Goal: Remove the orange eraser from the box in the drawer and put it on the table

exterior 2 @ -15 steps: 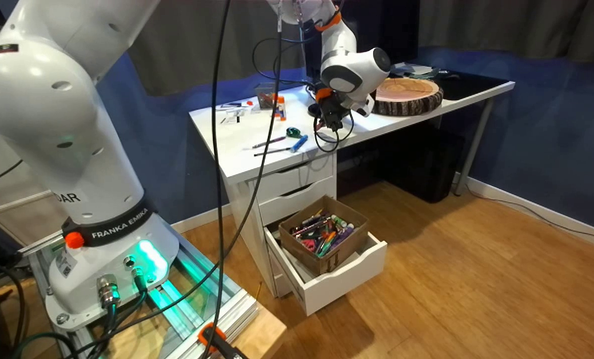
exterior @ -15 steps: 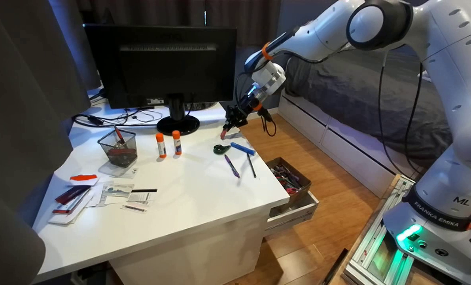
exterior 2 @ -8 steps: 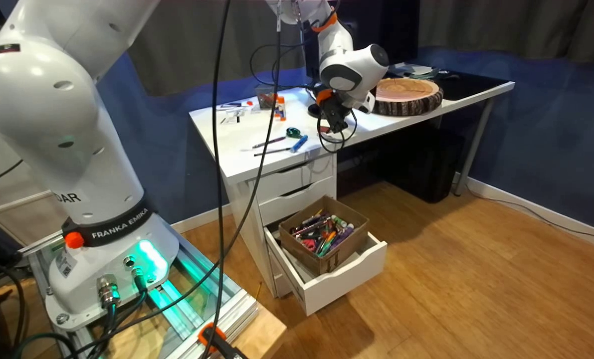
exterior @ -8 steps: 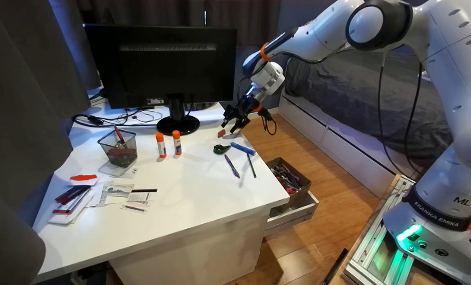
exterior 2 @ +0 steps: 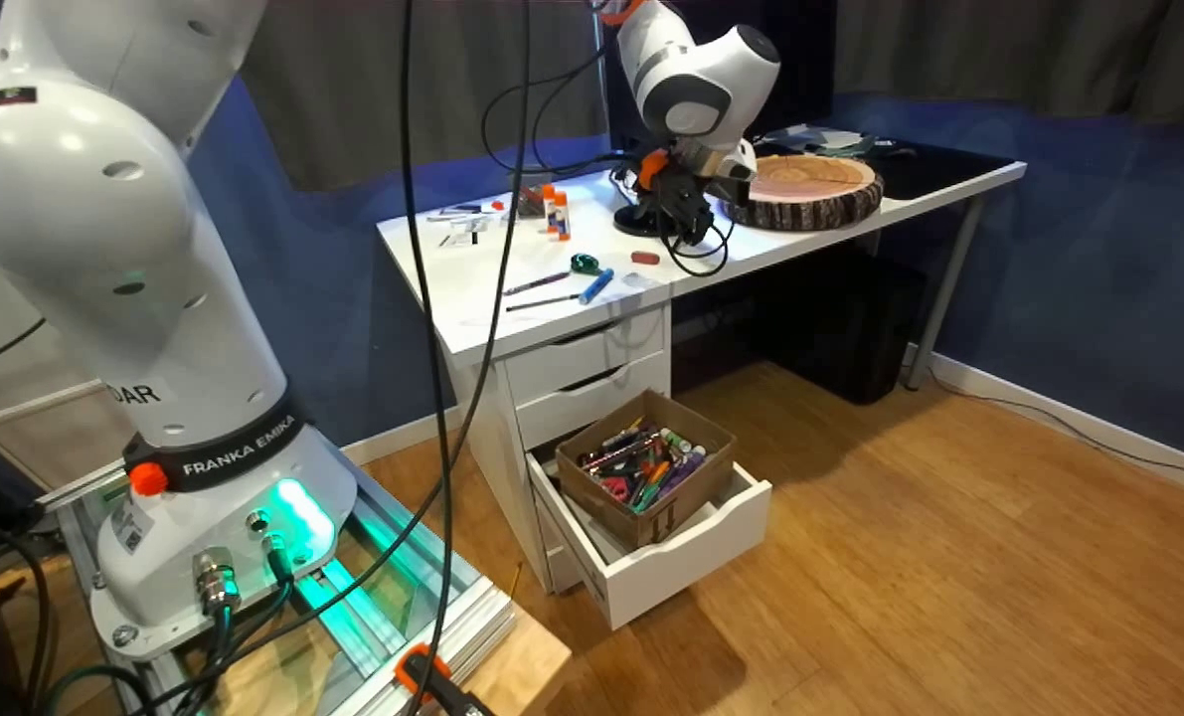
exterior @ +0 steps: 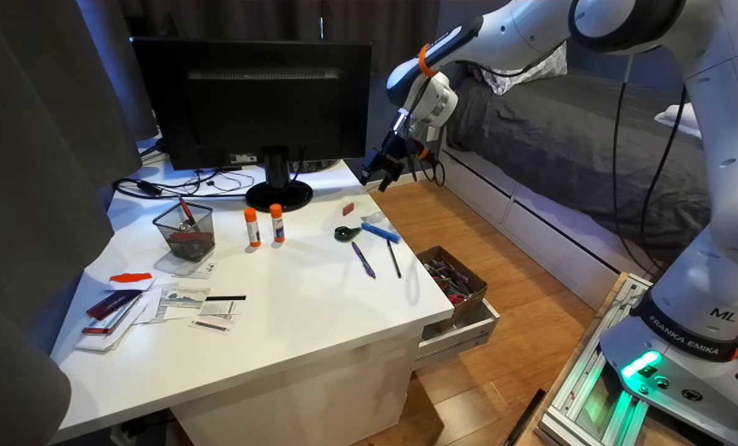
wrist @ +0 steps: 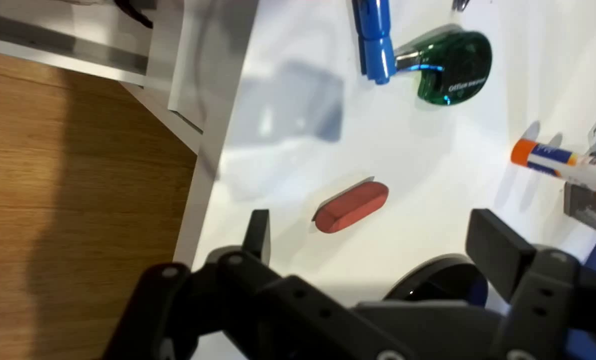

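The orange eraser (wrist: 351,207), a reddish block with slanted ends, lies on the white table (exterior: 294,297) near its edge. Both exterior views show this eraser (exterior: 348,209) (exterior 2: 644,258) resting there on its own. My gripper (wrist: 370,225) is wide open, with nothing between its fingers. In an exterior view the gripper (exterior: 373,184) hangs above and apart from the eraser, by the table's edge. The brown box (exterior 2: 686,502), full of pens and markers, sits in the pulled-out white drawer (exterior 2: 691,567) below the tabletop.
Close to the eraser lie a blue marker (exterior: 380,233), a green tape dispenser (exterior: 346,233), a purple pen (exterior: 363,260) and a dark pencil (exterior: 394,259). Two glue sticks (exterior: 277,224) stand farther in. A monitor (exterior: 251,102) rises behind, its round base near the gripper.
The jaws were shut on the eraser a second ago; they opened and left it on the table. Since then the gripper has risen away from it.
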You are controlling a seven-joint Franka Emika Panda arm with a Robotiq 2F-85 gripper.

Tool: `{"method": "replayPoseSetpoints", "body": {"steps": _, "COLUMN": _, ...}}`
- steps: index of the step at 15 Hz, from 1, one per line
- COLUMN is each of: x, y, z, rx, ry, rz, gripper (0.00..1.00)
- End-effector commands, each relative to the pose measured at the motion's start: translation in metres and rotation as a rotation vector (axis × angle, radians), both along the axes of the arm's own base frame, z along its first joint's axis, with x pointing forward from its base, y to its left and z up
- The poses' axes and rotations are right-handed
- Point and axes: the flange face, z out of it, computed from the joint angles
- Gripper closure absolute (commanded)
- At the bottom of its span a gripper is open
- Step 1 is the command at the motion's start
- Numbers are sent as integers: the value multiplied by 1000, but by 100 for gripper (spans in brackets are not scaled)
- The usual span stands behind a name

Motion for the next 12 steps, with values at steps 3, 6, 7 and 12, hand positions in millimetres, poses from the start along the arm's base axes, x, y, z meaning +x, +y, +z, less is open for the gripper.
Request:
{"method": "replayPoseSetpoints", "body": {"steps": 3, "x": -60, "y": 13, "z": 57, "rx": -168, "ry": -32, "rz": 239, "gripper": 0}}
{"method": "replayPoseSetpoints", "body": {"steps": 6, "x": -93, "y": 15, "z": 77, "rx": -247, "ry": -33, "rz": 310, "gripper": 0}}
{"method": "replayPoseSetpoints", "body": {"steps": 7, "x": -103, "y": 15, "z": 83, "rx": -268, "ry": -36, "rz": 322, "gripper": 0}}
{"method": "replayPoseSetpoints", "body": {"steps": 12, "x": -153, "y": 12, "z": 96, "rx": -316, "ry": -44, "rz": 318, "gripper": 0}}
